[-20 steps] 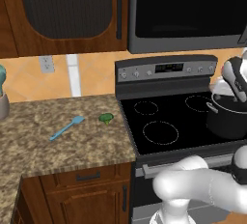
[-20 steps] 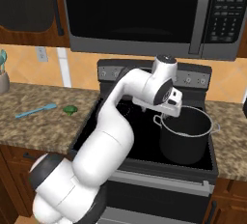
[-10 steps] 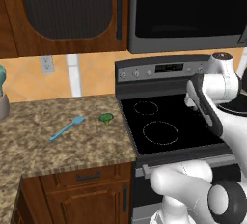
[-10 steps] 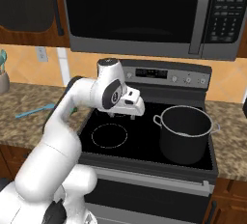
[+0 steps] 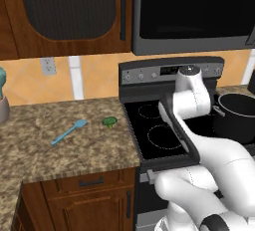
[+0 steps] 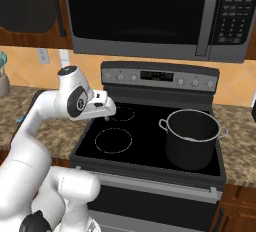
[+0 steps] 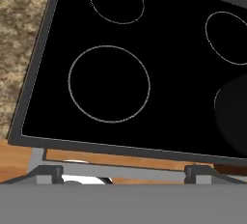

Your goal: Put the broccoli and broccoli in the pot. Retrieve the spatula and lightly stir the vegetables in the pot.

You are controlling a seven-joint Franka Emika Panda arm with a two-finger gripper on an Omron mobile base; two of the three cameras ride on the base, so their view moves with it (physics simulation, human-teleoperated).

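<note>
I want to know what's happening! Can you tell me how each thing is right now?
Pot: upright on the stove, no lid.
Broccoli: one piece lying on the counter.
Spatula: lying flat on the counter beside the broccoli, apart from it.
Gripper: open, holding nothing, above the stove.
Stove: burners dark.

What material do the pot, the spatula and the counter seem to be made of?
The pot looks like dark matte metal, judging by its thin silvery rim. The spatula looks like light-blue plastic or silicone: flat, even colour; which one is unclear. The counter looks like polished granite, going by its speckled brown-grey pattern.
</note>
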